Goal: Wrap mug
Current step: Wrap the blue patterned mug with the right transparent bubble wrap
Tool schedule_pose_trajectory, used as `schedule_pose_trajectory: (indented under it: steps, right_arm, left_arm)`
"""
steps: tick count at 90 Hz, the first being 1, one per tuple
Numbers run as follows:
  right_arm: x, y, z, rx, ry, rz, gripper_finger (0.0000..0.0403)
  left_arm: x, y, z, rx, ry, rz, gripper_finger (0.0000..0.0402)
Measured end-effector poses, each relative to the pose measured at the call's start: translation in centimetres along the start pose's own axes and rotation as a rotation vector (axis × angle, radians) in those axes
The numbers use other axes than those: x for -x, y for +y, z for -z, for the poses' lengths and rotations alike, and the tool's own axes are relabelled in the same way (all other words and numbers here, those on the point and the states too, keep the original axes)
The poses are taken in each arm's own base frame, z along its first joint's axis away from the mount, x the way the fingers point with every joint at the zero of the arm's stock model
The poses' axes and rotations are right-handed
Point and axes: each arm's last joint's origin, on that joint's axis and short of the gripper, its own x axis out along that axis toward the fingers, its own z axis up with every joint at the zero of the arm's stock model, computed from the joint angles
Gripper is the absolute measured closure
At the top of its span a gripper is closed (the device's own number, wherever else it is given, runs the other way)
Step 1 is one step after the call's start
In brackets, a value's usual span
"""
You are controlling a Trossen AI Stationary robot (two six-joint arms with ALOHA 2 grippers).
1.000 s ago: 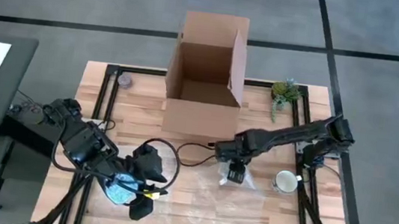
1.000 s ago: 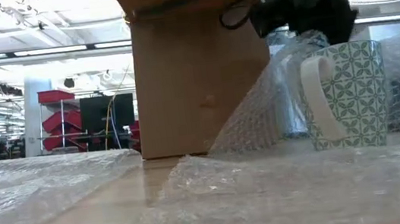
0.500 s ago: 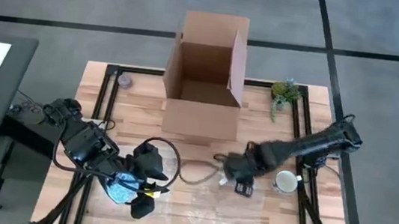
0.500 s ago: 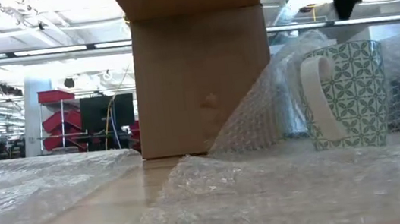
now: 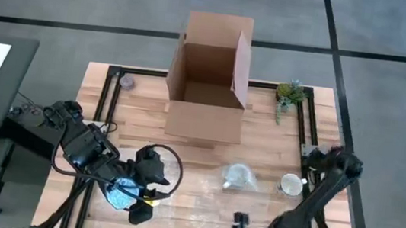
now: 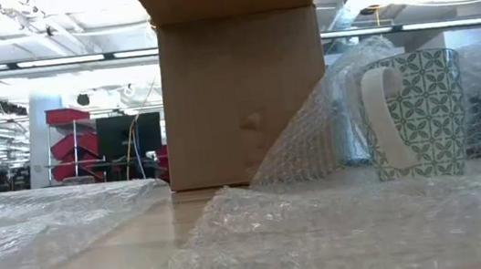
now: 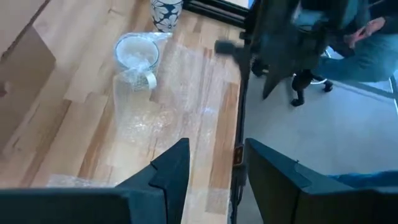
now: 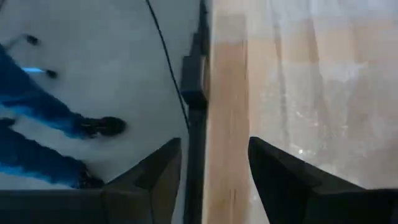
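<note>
From above, the mug (image 5: 289, 185) is seen upright near the table's right edge, just beside a second mug standing on bubble wrap (image 5: 200, 206). The left gripper (image 5: 142, 188) is held over the left front of the table; the right gripper (image 5: 240, 224) is poised at the front edge.

At table height, the patterned mug (image 6: 414, 113) is seen standing against raised bubble wrap (image 6: 306, 145), with the cardboard box (image 6: 240, 70) behind.

In each wrist view, the fingers (image 7: 171, 171) (image 8: 155, 174) are seen spread apart, with nothing held.
</note>
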Motion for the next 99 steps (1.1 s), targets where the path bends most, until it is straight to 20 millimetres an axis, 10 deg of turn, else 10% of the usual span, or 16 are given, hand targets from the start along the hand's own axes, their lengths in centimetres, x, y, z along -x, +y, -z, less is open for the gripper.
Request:
schedule_pose_trajectory:
  steps: [31, 55, 75, 99]
  right_arm:
    - [-8.1, -2.8, -0.4, 0.05, 0.121, 0.172, 0.0177]
    - [-10.6, -4.0, 0.5, -0.011, 0.193, 0.194, 0.0246]
    - [-9.7, -4.1, 0.0, -0.159, 0.212, 0.175, 0.0386]
    - [-2.3, -4.0, -3.2, -0.278, 0.144, 0.158, 0.0401]
  left_arm:
    - [0.0, -0.1, 0.1, 0.015, 0.033, 0.03, 0.0268]
    - [0.0, -0.1, 0.1, 0.024, 0.035, 0.031, 0.0268]
    - [0.0, -0.1, 0.1, 0.023, 0.034, 0.031, 0.0268]
    - [0.0, -0.1, 0.1, -0.014, 0.031, 0.032, 0.0268]
